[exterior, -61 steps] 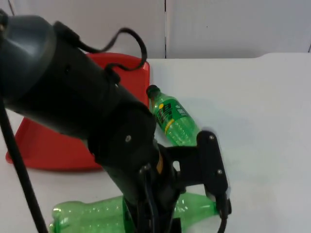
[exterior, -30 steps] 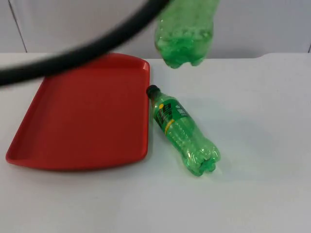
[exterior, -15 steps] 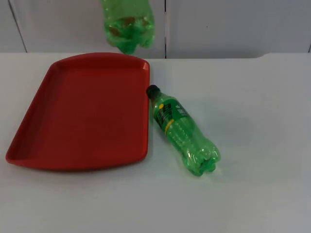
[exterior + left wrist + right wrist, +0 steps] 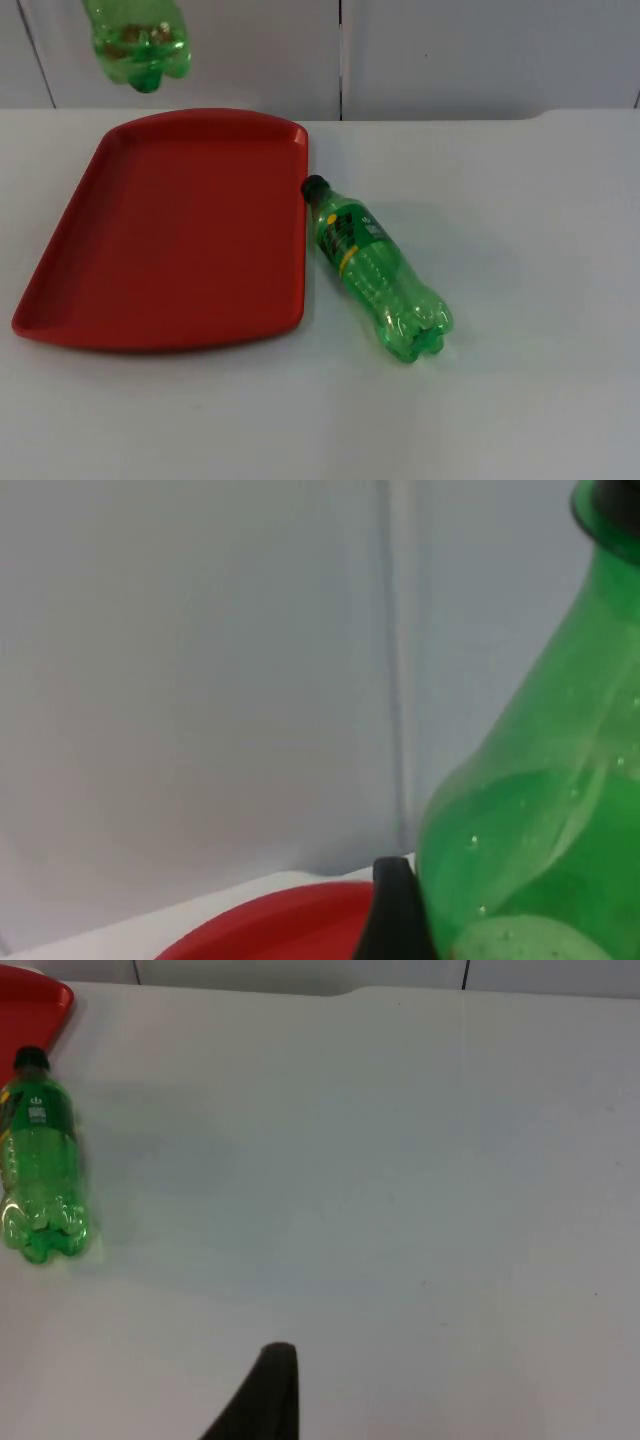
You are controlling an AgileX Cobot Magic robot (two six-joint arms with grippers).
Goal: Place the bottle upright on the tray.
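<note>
The left gripper (image 4: 400,920) is holding a clear green plastic bottle with a dark green label (image 4: 135,40) in the air, a black fingertip (image 4: 395,905) pressing against the bottle's side in the left wrist view; how wide the jaws stand I cannot tell. In the top view the bottle's lobed base is hanging above the far left corner of the flat red plastic tray (image 4: 170,235), in front of the grey partition wall (image 4: 480,55). The tray is lying on the white table (image 4: 530,230) with nothing on it. A second green plastic bottle with a black cap and a green and yellow label (image 4: 375,265) is lying on its side on the table, its cap just beside the tray's right edge. The right gripper (image 4: 265,1400) is waiting above the table, well apart from the lying bottle; whether its jaws are apart or closed I cannot tell.
</note>
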